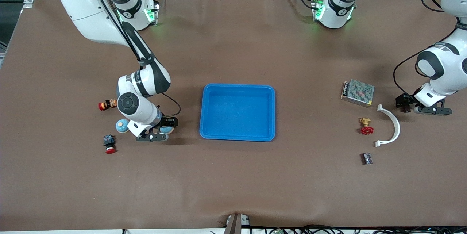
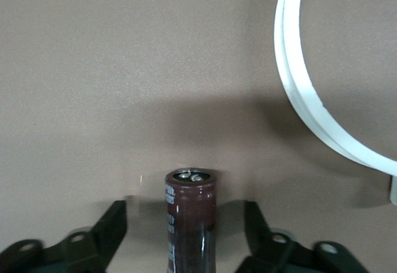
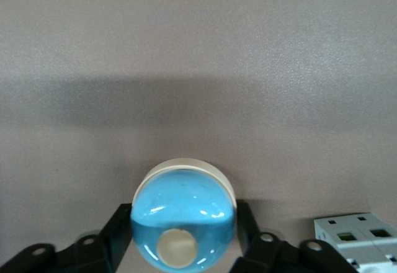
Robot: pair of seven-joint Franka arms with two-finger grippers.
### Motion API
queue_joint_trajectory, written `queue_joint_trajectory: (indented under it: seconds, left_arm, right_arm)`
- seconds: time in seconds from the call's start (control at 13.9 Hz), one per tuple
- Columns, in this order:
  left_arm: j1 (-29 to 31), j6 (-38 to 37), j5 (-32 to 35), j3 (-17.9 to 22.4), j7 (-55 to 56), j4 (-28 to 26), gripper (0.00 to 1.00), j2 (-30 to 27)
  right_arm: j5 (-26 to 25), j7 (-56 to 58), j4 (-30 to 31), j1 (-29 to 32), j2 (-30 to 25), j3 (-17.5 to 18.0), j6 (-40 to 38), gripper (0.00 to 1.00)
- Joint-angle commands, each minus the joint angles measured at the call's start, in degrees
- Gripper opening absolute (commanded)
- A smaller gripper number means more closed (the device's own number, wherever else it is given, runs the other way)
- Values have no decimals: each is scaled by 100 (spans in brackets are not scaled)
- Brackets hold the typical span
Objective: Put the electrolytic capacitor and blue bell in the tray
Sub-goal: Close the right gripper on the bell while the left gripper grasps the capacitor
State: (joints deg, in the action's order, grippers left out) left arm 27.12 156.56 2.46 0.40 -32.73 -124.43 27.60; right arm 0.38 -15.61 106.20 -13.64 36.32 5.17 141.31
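Right arm's end first:
- Red-tipped part and a black button with a red cap lie on the table, with the button nearer the camera.
- Between them is a pale blue round thing, beside the right arm.
- Right gripper is down at table level, between those parts and the tray.
- In the right wrist view its fingers are still open on both sides of the bell. The bell is blue with a cream rim and a cream knob.
- The bell sits on the table just off the tray's rim, toward the right arm's end, and not in the tray.
- A grey-white block lies beside the bell.

Middle:
- Tray is mid-table with nothing in it.

Left arm's end:
- Mesh box, red valve and a small dark module sit in a rough line, with the module nearest the camera.
- White arc lies beside the valve, further toward the left arm's end.
- Left gripper is low, near the arc's upper tip.
- Its fingers straddle the capacitor and stand wide, with a clear gap on each side and no contact.
- The capacitor is a dark brown can with its terminal end showing. It is on the table near the arc, well apart from the tray.
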Motion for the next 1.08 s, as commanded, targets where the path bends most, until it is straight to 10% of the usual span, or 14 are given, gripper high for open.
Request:
queue_joint_trajectory:
  seconds: [0.0,0.36,1.01]
  left_arm:
    - [74,24,0,-40,-102,-11,46,-9]
    - [65,7,9,-31,-119,6,0,-35]
    - [30,7,18,-57,-41,50,0,-149]
  right_arm:
    - [-64,-74,-38,-33,33,-25,46,46]
    - [23,-74,-301,11,-115,-16,-427,44]
    - [32,-1988,-1163,-841,-327,45,-1818,45]
